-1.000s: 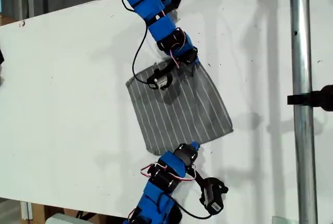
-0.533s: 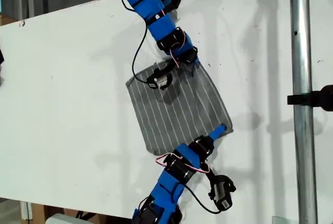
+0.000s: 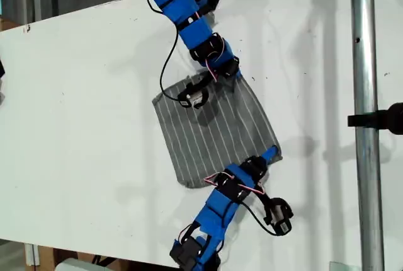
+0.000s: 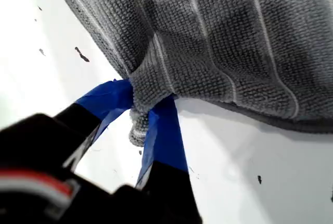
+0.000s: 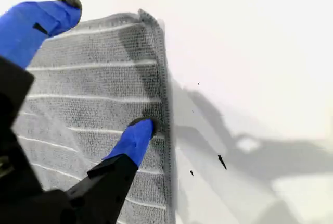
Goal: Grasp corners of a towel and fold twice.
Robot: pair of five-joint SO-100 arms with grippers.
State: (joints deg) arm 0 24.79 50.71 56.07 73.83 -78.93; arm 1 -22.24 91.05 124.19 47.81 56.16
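Observation:
The grey striped towel [image 3: 217, 129] lies flat on the white table [image 3: 88, 107]. My first gripper [image 3: 234, 74] is at the towel's upper corner in the exterior view. The first wrist view shows this gripper [image 4: 143, 107] shut on a bunched corner of the towel [image 4: 218, 31]. My second gripper [image 3: 271, 155] reaches in from the bottom of the exterior view to the towel's right corner. It [image 5: 88, 78] is open, with one fingertip [image 5: 136, 136] resting on the towel [image 5: 88, 83] beside its edge. The other fingertip [image 5: 44, 15] is over the far hem, close to a corner [image 5: 144, 16].
A metal pole [image 3: 363, 120] with a black clamp [image 3: 378, 120] stands at the exterior view's right. Each arm carries a small camera module, one held above the towel [image 3: 192, 97] and one above the table [image 3: 281, 214]. The table's near edge [image 3: 75, 251] runs along the bottom.
My second arm has stretched out up and to the exterior view's right, along the towel's lower edge, and its gripper is now at the right corner. My first arm has not moved.

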